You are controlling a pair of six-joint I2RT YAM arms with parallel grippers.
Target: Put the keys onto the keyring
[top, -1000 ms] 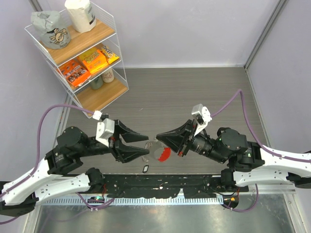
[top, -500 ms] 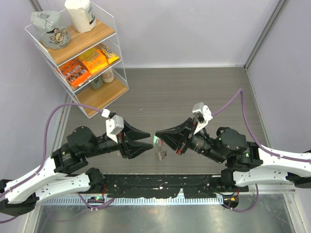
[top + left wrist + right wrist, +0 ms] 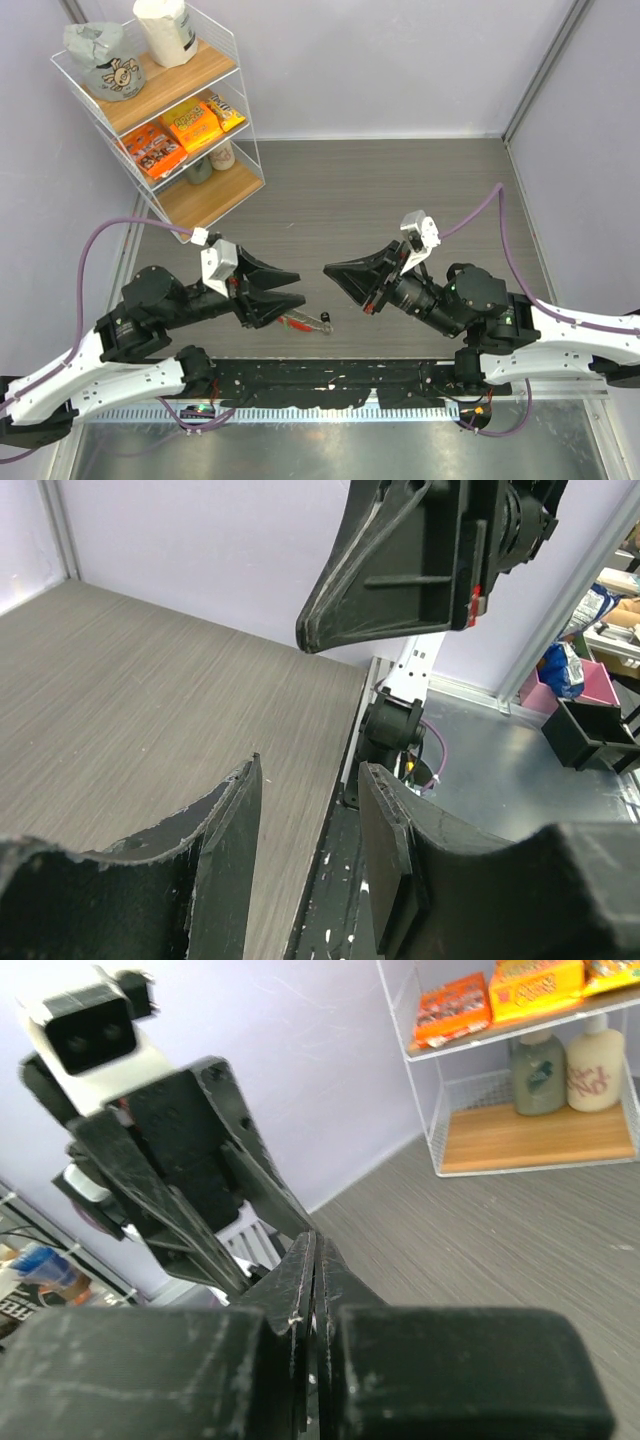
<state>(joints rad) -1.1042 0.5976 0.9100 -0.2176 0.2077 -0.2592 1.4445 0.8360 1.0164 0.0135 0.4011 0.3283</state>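
Keyring (image 3: 299, 321) near left claw (image 3: 301, 286), snack shelf (image 3: 200, 200) well apart behind

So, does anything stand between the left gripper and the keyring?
Nothing visible does. The keyring is up in the air right beside the open left gripper, close to its near finger. The shut right gripper is off to the side, not between them.

Robot lab test cell: lilac partition walls (image 3: 380, 60) on aluminium posts (image 3: 540, 70), grey wood-grain surface (image 3: 380, 190), wire rack (image 3: 246, 150) of snack packs (image 3: 190, 125), left arm (image 3: 100, 360) and right arm (image 3: 560, 335) bolted at its edge.
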